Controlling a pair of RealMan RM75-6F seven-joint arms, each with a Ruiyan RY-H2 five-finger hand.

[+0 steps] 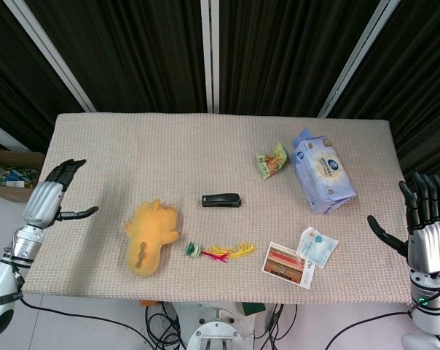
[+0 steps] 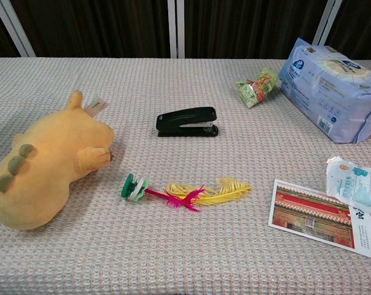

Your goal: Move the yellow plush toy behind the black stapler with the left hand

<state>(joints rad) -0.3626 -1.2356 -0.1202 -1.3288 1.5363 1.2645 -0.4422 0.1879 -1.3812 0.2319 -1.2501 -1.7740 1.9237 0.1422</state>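
Fingers of both the left hand (image 1: 49,197) and right hand (image 1: 426,222) spread, seemingly empty; yellow plush toy (image 1: 152,237) apart from black stapler (image 1: 221,200)

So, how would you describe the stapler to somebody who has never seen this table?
Look near the middle of the beige table. The stapler lies flat there, right of the yellow plush toy and behind the feather toy. It is the only black, long, narrow thing on the table.
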